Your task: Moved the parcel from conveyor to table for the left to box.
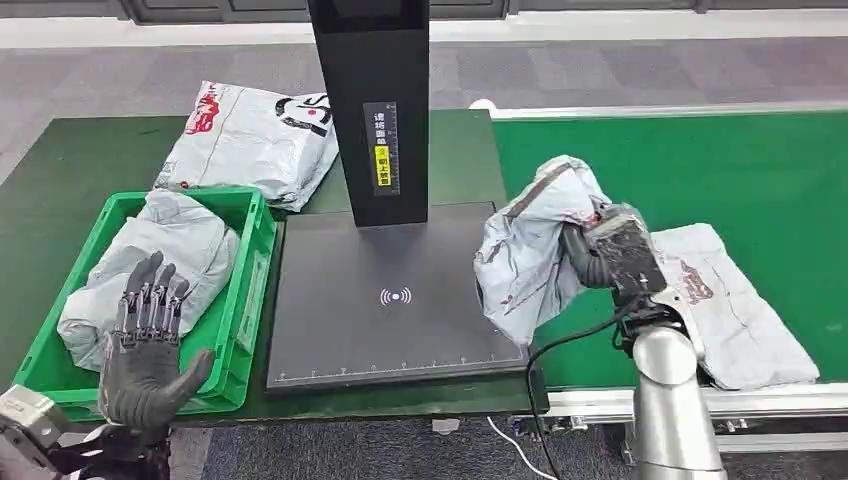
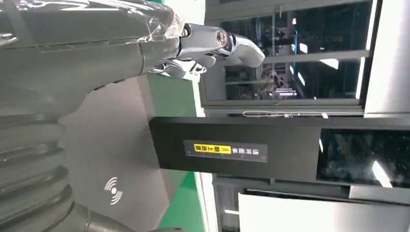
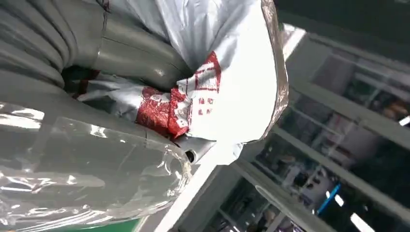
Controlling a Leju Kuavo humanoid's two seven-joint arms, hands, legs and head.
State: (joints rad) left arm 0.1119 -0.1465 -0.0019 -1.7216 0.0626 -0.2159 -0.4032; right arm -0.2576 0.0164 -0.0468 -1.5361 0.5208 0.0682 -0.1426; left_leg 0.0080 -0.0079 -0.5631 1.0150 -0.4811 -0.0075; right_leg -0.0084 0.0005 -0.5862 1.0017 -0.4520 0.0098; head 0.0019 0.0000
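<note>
The right hand (image 1: 600, 258) grips a grey parcel (image 1: 525, 250) (apparently lifted) beside the scanner pad (image 1: 395, 300); the left hand (image 1: 148, 345) hovers, fingers apart, over the green crate (image 1: 248, 300).

The black post (image 1: 370, 100) has a small label (image 1: 381, 148) with Chinese characters, part on yellow, too tiny to read. Scanner pad (image 1: 340, 330) shows a white wireless-wave icon (image 1: 396, 296). Held parcel (image 3: 227, 72) has red print, illegible
</note>
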